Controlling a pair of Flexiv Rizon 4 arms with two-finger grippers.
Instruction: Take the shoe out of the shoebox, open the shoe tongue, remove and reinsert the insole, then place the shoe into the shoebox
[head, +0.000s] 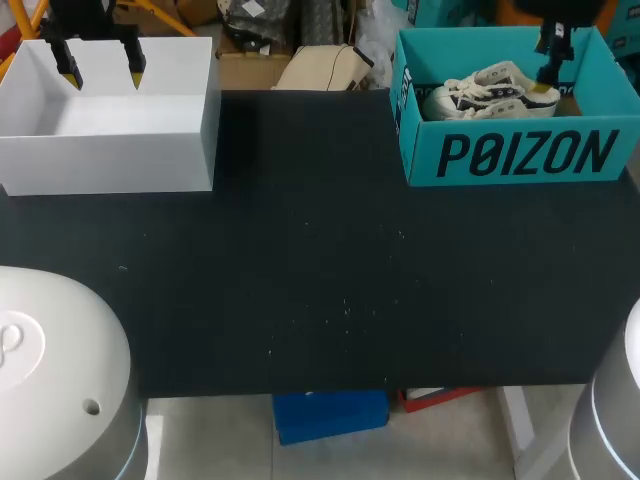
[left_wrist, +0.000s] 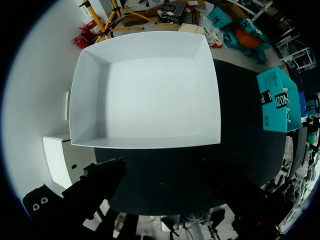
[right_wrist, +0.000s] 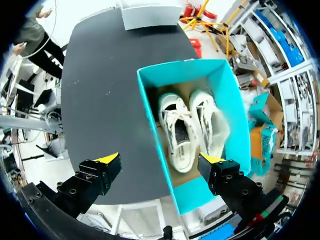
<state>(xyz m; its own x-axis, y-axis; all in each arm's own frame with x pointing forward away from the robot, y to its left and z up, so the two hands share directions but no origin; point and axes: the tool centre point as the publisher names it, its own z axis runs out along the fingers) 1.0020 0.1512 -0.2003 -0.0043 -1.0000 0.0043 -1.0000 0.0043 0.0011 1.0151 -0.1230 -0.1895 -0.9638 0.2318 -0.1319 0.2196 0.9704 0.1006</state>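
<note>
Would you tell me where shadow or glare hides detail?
Head view: the white rectangular box glares, its inner corners faint. Left wrist view: the left gripper is in shadow, tips unseen. Right wrist view: the white lace-up shoes are evenly lit.

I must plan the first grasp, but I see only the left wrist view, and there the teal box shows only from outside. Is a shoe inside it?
Observer: Yes. Two white shoes lie side by side in the teal box, which has no lid on it.
Operator: Thank you. Where is the right hand?
Observer: The right hand hangs over that box, open, with nothing between its fingers.
</note>
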